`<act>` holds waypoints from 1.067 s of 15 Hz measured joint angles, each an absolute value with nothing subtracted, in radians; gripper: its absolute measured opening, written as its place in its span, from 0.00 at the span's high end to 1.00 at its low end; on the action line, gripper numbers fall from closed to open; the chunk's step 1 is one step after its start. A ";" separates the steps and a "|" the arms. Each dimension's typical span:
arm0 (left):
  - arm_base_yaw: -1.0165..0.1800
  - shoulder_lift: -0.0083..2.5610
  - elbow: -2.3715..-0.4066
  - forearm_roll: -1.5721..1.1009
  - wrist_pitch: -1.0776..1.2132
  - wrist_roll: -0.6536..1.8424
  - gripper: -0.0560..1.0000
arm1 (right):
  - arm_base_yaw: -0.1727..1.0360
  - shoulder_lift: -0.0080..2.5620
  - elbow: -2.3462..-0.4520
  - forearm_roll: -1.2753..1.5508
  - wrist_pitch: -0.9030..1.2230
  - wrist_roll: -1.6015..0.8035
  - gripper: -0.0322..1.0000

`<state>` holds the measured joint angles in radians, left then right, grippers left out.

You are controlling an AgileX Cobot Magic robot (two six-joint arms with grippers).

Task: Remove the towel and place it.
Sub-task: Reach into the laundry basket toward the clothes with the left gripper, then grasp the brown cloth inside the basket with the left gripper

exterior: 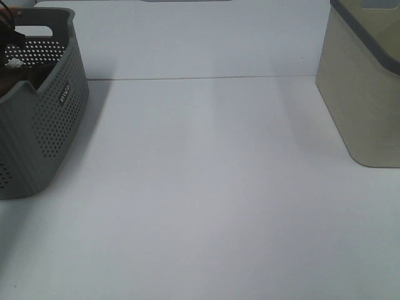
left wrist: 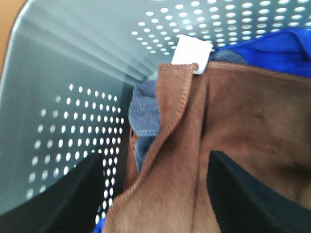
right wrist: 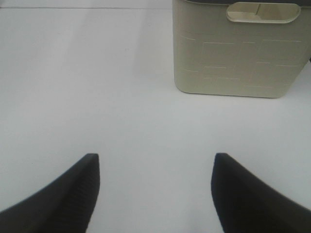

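The towel [left wrist: 243,116], dark reddish-brown terry cloth with a stitched hem and a small white tag [left wrist: 192,51], lies crumpled inside the grey perforated basket [left wrist: 73,73]. My left gripper [left wrist: 155,194] is open and high inside the basket. Its two dark fingers [left wrist: 73,199] stand wide apart on either side of a fold of the towel. In the exterior high view the basket [exterior: 56,125] sits at the far left, and only the white tag [exterior: 13,62] and a dark patch show inside it. My right gripper [right wrist: 155,194] is open and empty above the bare table.
A blue cloth [left wrist: 272,46] lies beside and under the towel in the basket. A beige bin [exterior: 362,94] with a grey rim stands at the right of the white table [exterior: 206,187]; the right wrist view shows it [right wrist: 233,53] ahead of the gripper.
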<state>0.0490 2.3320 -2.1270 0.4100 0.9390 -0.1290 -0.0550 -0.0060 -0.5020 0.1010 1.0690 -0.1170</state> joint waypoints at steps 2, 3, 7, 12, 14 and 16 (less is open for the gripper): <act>0.049 2.355 -2.127 0.434 0.899 -0.134 0.38 | -0.055 -0.006 -0.502 0.101 1.069 -0.117 0.36; 0.049 2.363 -2.129 0.438 0.879 -0.141 0.38 | -0.055 -0.006 -0.502 0.101 1.069 -0.117 0.36; 0.056 2.394 -2.129 0.463 0.832 -0.162 0.38 | -0.055 -0.006 -0.502 0.101 1.069 -0.117 0.36; 0.084 2.403 -2.129 0.455 0.762 -0.216 0.38 | -0.055 -0.006 -0.502 0.101 1.069 -0.117 0.36; 0.084 2.403 -2.129 0.451 0.749 -0.216 0.38 | -0.055 -0.006 -0.502 0.101 1.069 -0.117 0.36; 0.084 2.403 -2.129 0.451 0.747 -0.216 0.38 | -0.055 -0.006 -0.502 0.101 1.069 -0.117 0.36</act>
